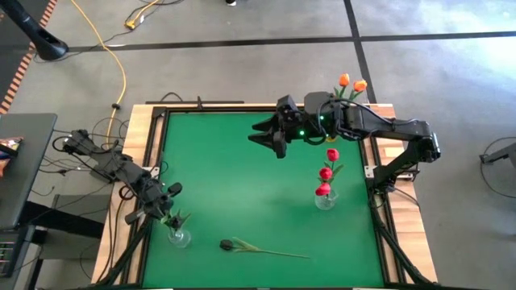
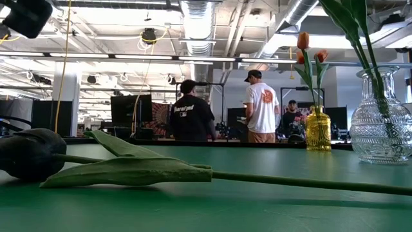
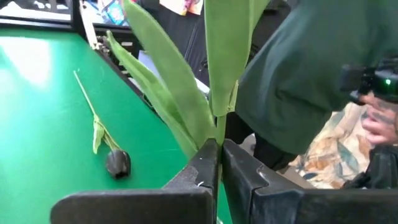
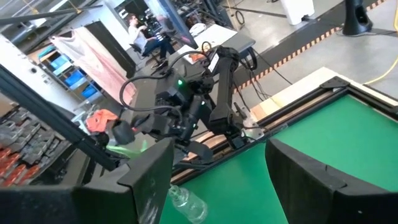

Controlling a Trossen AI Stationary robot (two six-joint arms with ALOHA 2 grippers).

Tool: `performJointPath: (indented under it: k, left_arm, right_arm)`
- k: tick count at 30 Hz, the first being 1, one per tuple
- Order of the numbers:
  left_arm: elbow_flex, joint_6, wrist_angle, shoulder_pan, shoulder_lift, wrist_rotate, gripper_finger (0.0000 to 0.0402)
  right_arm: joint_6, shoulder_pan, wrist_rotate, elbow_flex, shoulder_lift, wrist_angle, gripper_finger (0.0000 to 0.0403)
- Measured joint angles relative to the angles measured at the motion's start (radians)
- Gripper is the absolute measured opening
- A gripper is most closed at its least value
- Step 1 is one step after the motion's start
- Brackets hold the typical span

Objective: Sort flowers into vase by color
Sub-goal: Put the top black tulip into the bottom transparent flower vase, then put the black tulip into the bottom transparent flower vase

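Left gripper [image 3: 219,163] clenched on leafy green tulip stem [image 3: 220,127] (seen by wrist and high view); right gripper [image 1: 272,137] spread, empty. Counted: three red tulips [image 1: 326,171], two orange tulips [image 1: 352,82], one dark tulip [image 1: 229,244].

open green mat [image 1: 234,177] mid-table

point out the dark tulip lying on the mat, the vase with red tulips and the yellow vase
dark tulip [image 1: 228,244], high view, on its blackish head
vase with red tulips [image 1: 325,200], high view, on the clear glass body
yellow vase [image 2: 318,131], low view, on its belly

High view straight down; low view table-level; both share dark tulip [image 1: 229,244] on green table [image 1: 242,177].
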Motion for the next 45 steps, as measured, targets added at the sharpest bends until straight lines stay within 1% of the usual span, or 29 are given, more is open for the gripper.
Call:
performJointPath:
  k: [4,9,14,17,20,24,29,33,36,39,42,45]
  left_arm:
    - [0.000,0.006,0.001,0.000,0.000,0.005,0.0012]
    - [0.000,0.019,0.001,0.000,0.000,-0.005,0.0039]
    - [0.000,0.011,-0.002,0.000,0.000,-0.065,0.0076]
    - [0.000,-0.050,-0.002,0.000,0.000,-0.083,0.0100]
    - [0.000,-0.074,-0.011,0.000,0.000,-0.083,0.0121]
    - [0.000,-0.194,-0.044,0.000,0.000,-0.083,0.0147]
    - [0.000,-0.317,-0.122,0.000,0.000,-0.072,0.0180]
    - [0.001,-0.397,-0.134,0.000,0.000,-0.036,0.0211]
    - [0.032,-0.435,-0.175,0.000,0.005,-0.013,0.0232]
    - [0.089,-0.432,-0.246,0.000,0.010,0.005,0.0246]
    - [0.155,-0.414,-0.304,0.000,0.009,0.017,0.0250]
    - [0.228,-0.421,-0.413,0.000,0.012,-0.007,0.0251]
  right_arm:
    - [0.000,0.000,-0.004,0.000,0.000,0.000,0.0282]
    - [-0.001,0.000,-0.005,0.000,0.000,0.000,0.0282]
    - [-0.002,0.000,-0.008,0.000,0.000,0.000,0.0282]
    - [-0.002,0.000,-0.009,0.000,0.000,0.000,0.0282]
    - [-0.002,0.000,-0.024,0.000,0.000,0.000,0.0282]
    - [-0.002,0.000,-0.047,0.000,0.000,0.011,0.0282]
    - [-0.014,0.000,-0.061,0.000,0.000,0.016,0.0282]
    - [-0.036,0.000,-0.062,0.000,0.000,0.017,0.0282]
    - [-0.036,0.000,-0.070,0.000,0.000,0.017,0.0282]
    - [-0.036,-0.001,-0.071,0.000,0.000,0.018,0.0282]
    - [-0.037,-0.001,-0.076,0.000,0.000,0.018,0.0282]
    - [-0.036,0.001,-0.087,0.000,0.000,0.023,0.0282]
